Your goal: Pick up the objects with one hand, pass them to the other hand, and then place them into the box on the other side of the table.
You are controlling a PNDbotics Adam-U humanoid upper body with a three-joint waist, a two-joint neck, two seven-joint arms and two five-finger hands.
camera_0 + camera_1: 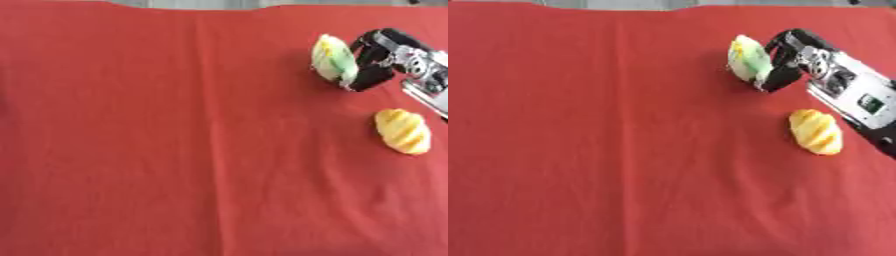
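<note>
At far right of the red-clothed worktop point(175, 150), the right robot hand point(785, 60) curls around a pale green-yellow, likely light, soft object point(748, 59), gripped mid-body.

A red cloth point(175, 150) covers the table. Just over it, the right hand point(785, 62) holds in its fingers a pale green and yellow object point(748, 60), perhaps a vegetable. A yellow ridged object point(816, 132) lies below the hand.
</note>
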